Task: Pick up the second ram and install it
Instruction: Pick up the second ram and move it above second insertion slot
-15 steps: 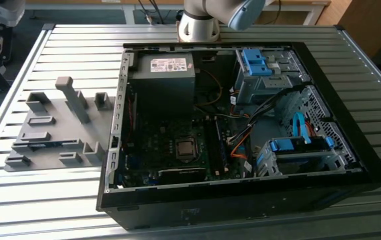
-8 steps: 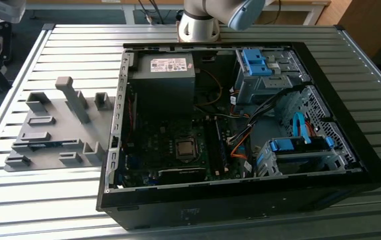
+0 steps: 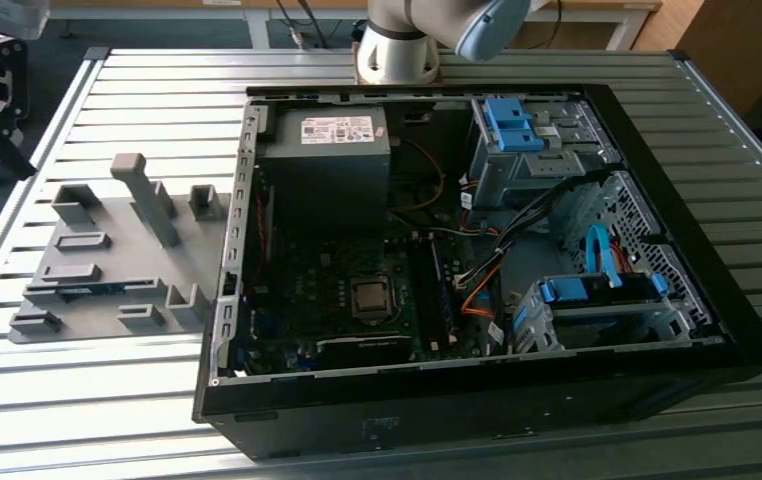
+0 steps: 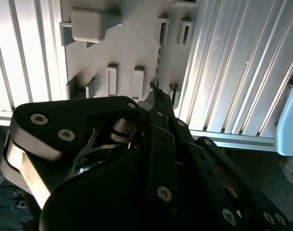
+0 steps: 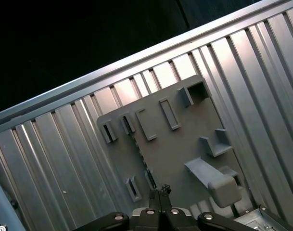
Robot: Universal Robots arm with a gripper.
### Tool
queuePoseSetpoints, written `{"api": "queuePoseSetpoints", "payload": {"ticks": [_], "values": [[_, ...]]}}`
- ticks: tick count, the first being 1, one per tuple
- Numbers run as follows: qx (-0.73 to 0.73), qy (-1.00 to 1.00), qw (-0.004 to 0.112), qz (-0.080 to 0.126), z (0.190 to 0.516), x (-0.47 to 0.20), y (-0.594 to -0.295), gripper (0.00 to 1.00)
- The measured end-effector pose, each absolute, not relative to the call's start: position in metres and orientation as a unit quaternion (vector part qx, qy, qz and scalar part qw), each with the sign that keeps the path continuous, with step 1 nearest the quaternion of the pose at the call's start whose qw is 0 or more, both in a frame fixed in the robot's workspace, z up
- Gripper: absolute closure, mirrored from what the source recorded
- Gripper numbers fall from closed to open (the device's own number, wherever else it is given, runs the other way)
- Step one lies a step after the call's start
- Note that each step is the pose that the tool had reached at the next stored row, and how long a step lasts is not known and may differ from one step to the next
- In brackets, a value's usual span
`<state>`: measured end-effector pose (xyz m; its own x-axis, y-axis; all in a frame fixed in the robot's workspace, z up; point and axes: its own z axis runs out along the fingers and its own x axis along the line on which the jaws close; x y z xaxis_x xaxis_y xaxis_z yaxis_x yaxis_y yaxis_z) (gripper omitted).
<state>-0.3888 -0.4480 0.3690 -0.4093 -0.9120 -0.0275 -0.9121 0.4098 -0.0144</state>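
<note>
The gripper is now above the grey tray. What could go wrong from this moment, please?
1. The second ram stands edge-on as a thin strip among grey holder blocks. If the gripper comes down slightly offset, it may hit the ram's edge or a block.
2. In the exterior view, orange cables lie close beside the memory slots in the case. They might snag the stick at insertion.

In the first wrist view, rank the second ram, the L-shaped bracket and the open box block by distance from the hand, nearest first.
1. The second ram, its end by the hand.
2. The L-shaped bracket, partway along the plate.
3. The open box block, plate's far corner.
</note>
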Motion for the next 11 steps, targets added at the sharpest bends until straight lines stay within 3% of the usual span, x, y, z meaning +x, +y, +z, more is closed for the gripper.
{"api": "queuePoseSetpoints", "payload": {"ticks": [11], "values": [[-0.592,0.806,0.023,-0.002,0.3681,-0.3888,-0.4479,0.89]]}}
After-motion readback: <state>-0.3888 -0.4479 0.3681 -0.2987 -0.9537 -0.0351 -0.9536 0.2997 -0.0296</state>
